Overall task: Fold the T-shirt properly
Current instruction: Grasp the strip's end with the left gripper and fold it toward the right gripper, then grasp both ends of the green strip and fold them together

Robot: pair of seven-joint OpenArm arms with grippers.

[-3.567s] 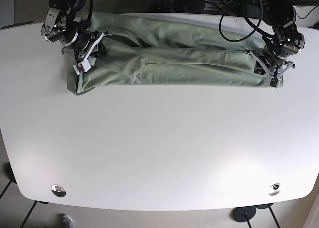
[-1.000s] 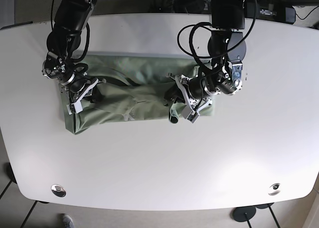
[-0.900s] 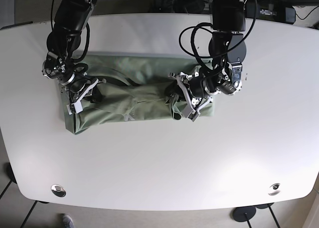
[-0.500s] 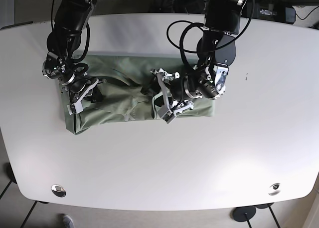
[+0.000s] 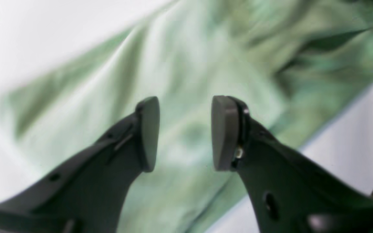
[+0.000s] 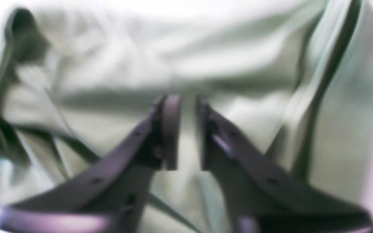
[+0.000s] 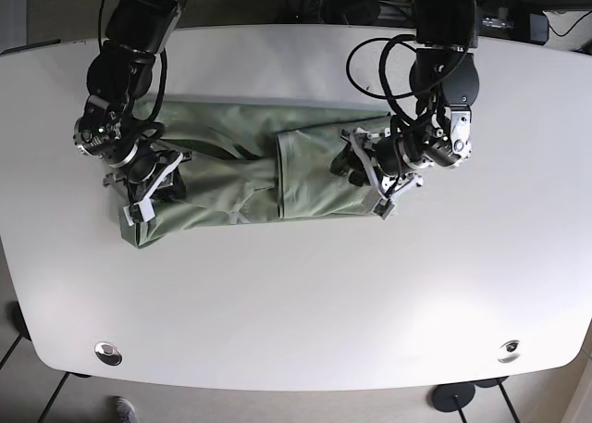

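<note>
The pale green T-shirt [image 7: 231, 173] lies as a long band across the far half of the white table [image 7: 296, 303]. Its right end is folded over toward the middle, and the folded edge [image 7: 278, 178] runs across the band. My left gripper [image 7: 377, 184] [image 5: 185, 132] hovers over that folded part, open, with only cloth [image 5: 186, 64] below it. My right gripper [image 7: 146, 193] [image 6: 188, 132] sits at the shirt's left end. Its fingers stand a narrow gap apart with pale cloth [image 6: 108, 64] between them. Both wrist views are blurred.
Black cables [image 7: 398, 53] loop above the left arm near the table's far edge. Two round metal fittings [image 7: 108, 353] [image 7: 508, 351] sit near the front corners. The shirt's crumpled left corner [image 7: 134, 236] lies just below my right gripper.
The left gripper carried the shirt's right end leftward, let it go and drew back to the right, open. The fold now lies flat. The right gripper rose slightly and stays at the left end.
</note>
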